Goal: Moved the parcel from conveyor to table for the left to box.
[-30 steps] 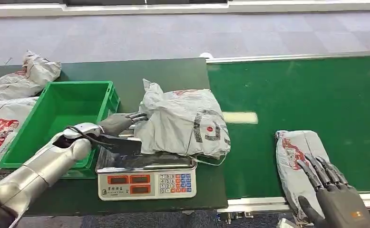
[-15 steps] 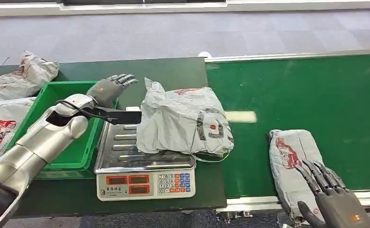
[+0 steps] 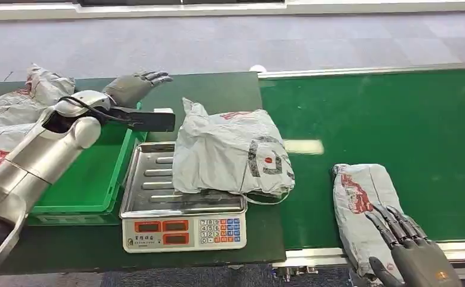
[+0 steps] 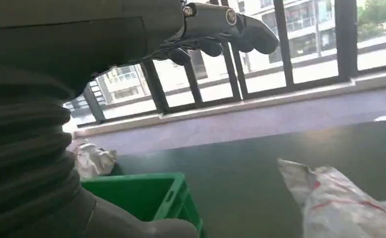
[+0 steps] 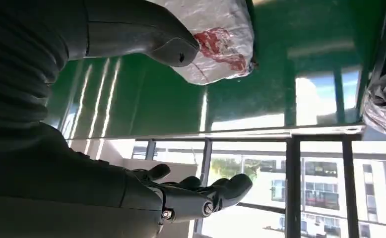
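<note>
Right hand (image 3: 412,254) sits at the conveyor's near edge, fingers spread and released, over the near end of a grey parcel (image 3: 364,209) lying on the green belt (image 3: 397,119); whether the fingertips touch the wrapping cannot be determined. Left hand (image 3: 135,85) hangs raised above the far rim of the green crate (image 3: 80,173), fingers extended, holding nothing. A second parcel (image 3: 233,152) rests on the scale tray (image 3: 149,191), overhanging its right edge toward the belt. Risk, in my judgement: the slack plastic wrapping may slip from an open-fingered grasp during the lift, and a transfer onto the table could knock the parcel already on the scale, since it occupies the landing area.
</note>
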`<control>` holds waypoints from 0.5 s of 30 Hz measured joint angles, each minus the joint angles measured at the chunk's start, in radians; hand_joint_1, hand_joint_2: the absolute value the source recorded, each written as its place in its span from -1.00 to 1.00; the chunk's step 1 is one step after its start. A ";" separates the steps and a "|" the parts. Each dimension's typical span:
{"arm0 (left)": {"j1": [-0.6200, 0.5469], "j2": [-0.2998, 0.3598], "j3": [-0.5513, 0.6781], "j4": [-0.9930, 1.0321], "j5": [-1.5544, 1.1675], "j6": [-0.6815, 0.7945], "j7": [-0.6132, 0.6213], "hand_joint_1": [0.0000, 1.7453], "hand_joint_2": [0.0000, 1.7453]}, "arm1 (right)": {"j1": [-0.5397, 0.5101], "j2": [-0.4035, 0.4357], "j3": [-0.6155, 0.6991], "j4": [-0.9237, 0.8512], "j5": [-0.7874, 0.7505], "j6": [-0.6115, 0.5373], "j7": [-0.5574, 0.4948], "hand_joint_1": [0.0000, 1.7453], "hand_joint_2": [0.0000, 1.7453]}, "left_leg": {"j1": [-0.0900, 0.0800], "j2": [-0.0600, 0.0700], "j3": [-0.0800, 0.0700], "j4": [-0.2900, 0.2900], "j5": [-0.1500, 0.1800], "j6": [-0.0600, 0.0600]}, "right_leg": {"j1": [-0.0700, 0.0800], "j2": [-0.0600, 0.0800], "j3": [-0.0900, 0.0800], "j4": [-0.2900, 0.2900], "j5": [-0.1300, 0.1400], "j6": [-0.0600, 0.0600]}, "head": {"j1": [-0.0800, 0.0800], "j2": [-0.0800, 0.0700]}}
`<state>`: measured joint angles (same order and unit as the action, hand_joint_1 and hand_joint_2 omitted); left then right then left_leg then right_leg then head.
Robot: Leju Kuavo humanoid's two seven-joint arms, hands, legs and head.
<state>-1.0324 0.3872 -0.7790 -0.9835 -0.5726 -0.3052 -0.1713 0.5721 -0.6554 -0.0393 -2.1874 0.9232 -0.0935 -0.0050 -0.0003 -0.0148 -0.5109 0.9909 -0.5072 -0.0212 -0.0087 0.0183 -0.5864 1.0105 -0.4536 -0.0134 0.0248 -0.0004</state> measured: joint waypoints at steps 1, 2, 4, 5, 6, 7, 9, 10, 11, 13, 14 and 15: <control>-0.001 -0.013 -0.008 -0.003 0.006 -0.005 0.003 -1.00 1.00 | -0.002 0.000 0.002 0.000 -0.001 0.000 -0.003 -1.00 1.00 | 0.000 0.000 0.000 0.000 0.000 0.000 | 0.000 0.000 0.000 0.000 0.000 0.000 | 0.000 0.000; -0.002 -0.027 -0.018 -0.005 0.013 -0.008 0.003 -1.00 1.00 | -0.004 0.000 0.004 0.001 -0.002 0.000 -0.007 -1.00 1.00 | 0.000 0.000 0.000 0.000 0.000 0.000 | 0.000 0.000 0.000 0.000 0.000 0.000 | 0.000 0.000; -0.007 -0.058 -0.043 -0.006 0.032 -0.009 0.002 -1.00 1.00 | -0.017 0.000 0.009 0.009 -0.001 0.001 -0.013 -1.00 1.00 | 0.000 0.000 0.000 0.001 0.000 0.000 | 0.000 0.000 0.000 0.000 0.001 0.001 | 0.000 0.000; -0.011 -0.078 -0.054 -0.006 0.035 -0.005 0.002 -1.00 1.00 | -0.024 0.000 0.012 0.013 0.000 0.001 -0.013 -1.00 1.00 | 0.000 0.000 0.000 0.001 0.000 0.000 | -0.001 0.000 0.000 0.000 0.001 0.001 | 0.000 0.000; -0.016 -0.097 -0.069 -0.008 0.031 0.006 0.004 -1.00 1.00 | -0.032 0.001 0.019 0.019 0.003 0.002 -0.013 -1.00 1.00 | 0.000 0.000 0.000 0.001 0.000 0.000 | 0.000 0.000 0.000 0.000 0.001 0.001 | 0.000 0.000; -0.021 -0.116 -0.081 -0.011 0.019 0.020 0.007 -1.00 1.00 | -0.039 0.002 0.026 0.025 0.009 0.003 -0.013 -1.00 1.00 | 0.000 0.000 0.000 0.001 0.000 0.000 | 0.000 -0.001 0.000 0.000 0.001 0.001 | 0.000 0.000; -0.033 -0.147 -0.101 -0.021 -0.001 0.046 0.018 -1.00 1.00 | -0.053 0.007 0.042 0.035 0.018 0.003 -0.013 -1.00 1.00 | 0.000 -0.001 -0.001 0.001 0.000 0.000 | -0.001 -0.001 0.000 0.000 0.001 0.001 | 0.000 0.000; -0.038 -0.164 -0.109 -0.027 -0.007 0.048 0.023 -1.00 1.00 | -0.061 0.010 0.050 0.040 0.021 0.003 -0.013 -1.00 1.00 | 0.000 -0.001 -0.001 0.001 0.000 0.000 | -0.001 -0.001 0.000 0.000 0.001 0.001 | 0.000 0.000; -0.043 -0.180 -0.120 -0.032 -0.012 0.050 0.027 -1.00 1.00 | -0.071 0.013 0.059 0.046 0.024 0.003 -0.012 -1.00 1.00 | 0.000 -0.001 -0.001 0.001 0.000 0.001 | -0.001 0.000 0.000 0.000 0.001 0.001 | 0.000 0.000; -0.046 -0.205 -0.131 -0.034 -0.013 0.056 0.028 -1.00 1.00 | -0.081 0.022 0.074 0.055 0.031 0.004 -0.009 -1.00 1.00 | 0.000 0.000 -0.001 0.001 0.000 0.001 | -0.002 0.000 0.000 0.000 0.001 0.001 | 0.000 0.000; -0.046 -0.218 -0.138 -0.033 -0.011 0.059 0.026 -1.00 1.00 | -0.087 0.027 0.082 0.060 0.038 0.004 -0.008 -1.00 1.00 | 0.000 0.000 -0.001 0.001 0.000 0.001 | -0.002 0.000 0.000 0.000 0.001 0.001 | 0.000 0.000; -0.044 -0.234 -0.144 -0.030 -0.006 0.064 0.020 -1.00 1.00 | -0.095 0.034 0.093 0.067 0.045 0.003 -0.006 -1.00 1.00 | 0.000 0.000 -0.001 0.001 0.000 0.001 | -0.002 0.000 0.000 0.000 0.001 0.001 | 0.000 0.000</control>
<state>-1.0767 0.1535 -0.9228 -1.0136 -0.5787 -0.2408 -0.1514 0.4772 -0.6215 0.0537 -2.1207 0.9685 -0.0900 -0.0111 -0.0006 -0.0148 -0.5115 0.9920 -0.5076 -0.0202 -0.0112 0.0185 -0.5866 1.0104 -0.4529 -0.0123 0.0244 -0.0004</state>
